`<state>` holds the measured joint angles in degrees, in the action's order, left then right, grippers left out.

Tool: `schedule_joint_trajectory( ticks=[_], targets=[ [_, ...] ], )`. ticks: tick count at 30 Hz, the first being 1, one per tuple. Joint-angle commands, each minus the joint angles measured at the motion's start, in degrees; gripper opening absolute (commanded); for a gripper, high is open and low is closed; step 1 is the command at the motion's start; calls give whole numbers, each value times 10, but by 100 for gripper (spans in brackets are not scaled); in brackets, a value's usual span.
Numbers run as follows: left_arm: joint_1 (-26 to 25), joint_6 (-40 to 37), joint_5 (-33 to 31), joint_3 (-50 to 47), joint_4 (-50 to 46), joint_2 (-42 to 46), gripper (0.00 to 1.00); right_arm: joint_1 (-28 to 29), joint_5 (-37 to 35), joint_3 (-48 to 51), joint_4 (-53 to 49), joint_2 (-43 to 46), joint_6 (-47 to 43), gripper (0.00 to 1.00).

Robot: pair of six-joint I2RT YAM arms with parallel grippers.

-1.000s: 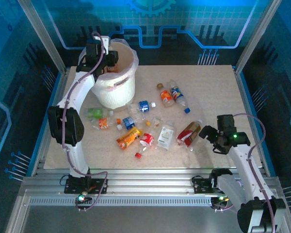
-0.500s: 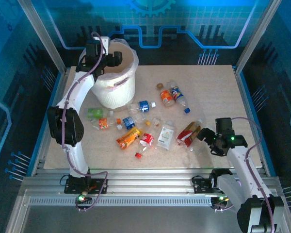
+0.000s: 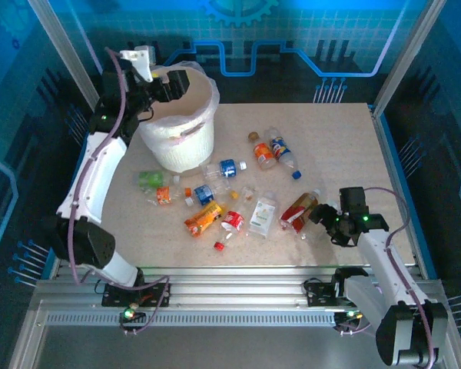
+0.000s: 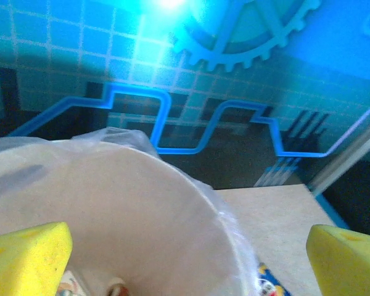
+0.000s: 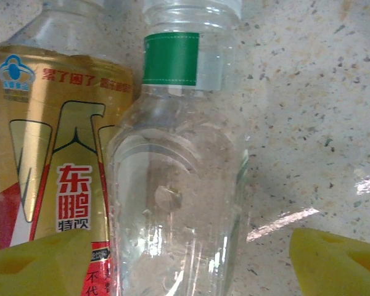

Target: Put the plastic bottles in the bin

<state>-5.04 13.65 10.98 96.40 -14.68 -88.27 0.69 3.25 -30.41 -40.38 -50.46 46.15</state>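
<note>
Top view: left gripper (image 3: 177, 83) hangs over the mouth of the bin (image 3: 180, 142), which stands at the far left of the table (image 3: 346, 146). About a dozen bottles (image 3: 203, 217) lie scattered mid-table, none upright. Right gripper (image 3: 319, 215) is low at the near right, just beside the gold bottle (image 3: 298, 211). Left wrist view: left gripper (image 4: 186, 262) has its pads (image 4: 24, 259) spread wide with nothing between them; bin (image 4: 142, 209) and its liner (image 4: 117, 139) lie directly below, with a little of what is inside showing at the bottom. Right wrist view: right gripper (image 5: 188, 265) straddles a clear bottle (image 5: 179, 185) with a green neck band, lying touching the gold bottle (image 5: 55, 142). The jaws are part-way apart, nothing gripped; the right pad (image 5: 339, 256) stands off the clear bottle, while the left one overlaps the gold label. Judgement: step in hand is the pick of the clear bottle. The left pad should slip between the two bottles, or both get pinched. Thin plastic will likely crush and squirt out, so a grip on the body centre, gently, then a straight lift.
</note>
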Motion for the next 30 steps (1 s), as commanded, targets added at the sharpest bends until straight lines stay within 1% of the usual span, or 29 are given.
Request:
schedule_joint_trajectory(
  ticks=[1,4,11,17,23,30],
  targets=[
    [1,66,64,-46,12,39,99,-3,18,7,12,-8,5,82],
    [-16,86,78,-91,32,77,99,4,16,8,8,-14,4,80],
    [-124,51,36,-152,35,136,99,15,8,8,1,-28,9,78],
    [-188,63,23,-197,62,168,99,32,-5,9,2,-48,17,78],
    [-228,76,8,-235,77,190,99,42,-19,11,2,-65,25,78],
    [-248,96,-13,-268,97,203,99,48,-38,13,9,-79,29,77]
  ],
)
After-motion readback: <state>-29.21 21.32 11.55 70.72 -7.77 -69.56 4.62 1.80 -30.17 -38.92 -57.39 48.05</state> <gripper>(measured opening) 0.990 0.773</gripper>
